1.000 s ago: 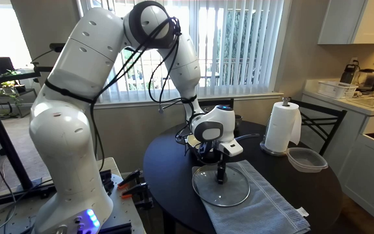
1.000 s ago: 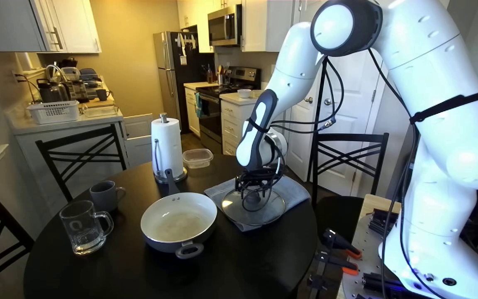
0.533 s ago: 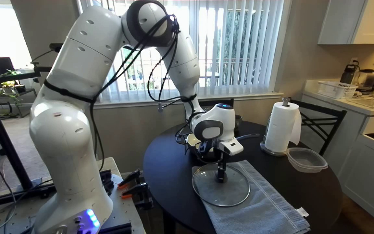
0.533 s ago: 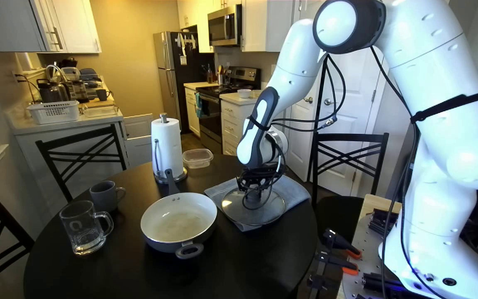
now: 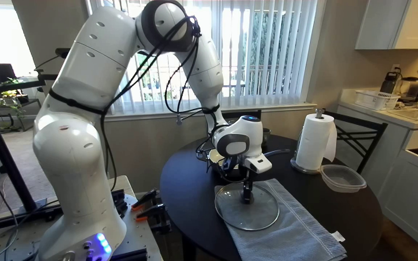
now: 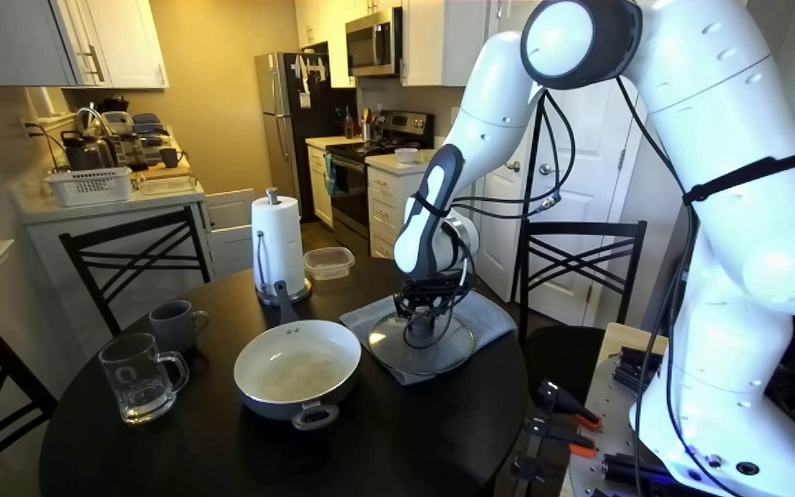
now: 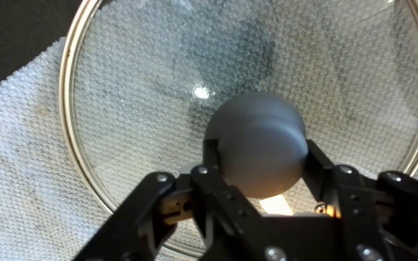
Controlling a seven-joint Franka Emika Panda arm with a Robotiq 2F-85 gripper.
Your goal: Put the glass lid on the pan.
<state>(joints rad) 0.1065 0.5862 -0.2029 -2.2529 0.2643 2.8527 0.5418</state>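
The glass lid (image 5: 263,214), a clear disc with a metal rim, lies flat on a folded grey-blue cloth in both exterior views. Its rounded dark knob (image 7: 263,159) sits between the fingers (image 7: 210,154) of my gripper (image 7: 261,149), which press on it from both sides. From above, the gripper (image 5: 247,197) reaches straight down onto the lid's middle. The pan (image 6: 299,373), pale inside and dark outside, stands beside the cloth, uncovered, its long handle (image 6: 286,302) pointing to the paper towels. In an exterior view the wrist hides much of the pan (image 5: 215,156).
A glass mug (image 6: 139,379) and a grey mug (image 6: 175,326) stand near the pan. A paper towel roll (image 6: 279,245) and a clear plastic tub (image 6: 328,264) are farther back on the round dark table. The cloth (image 5: 285,235) hangs toward the table's edge.
My fingers have drawn in onto the knob. The gripper has stayed at the same height, while lid and pan stay where they were.
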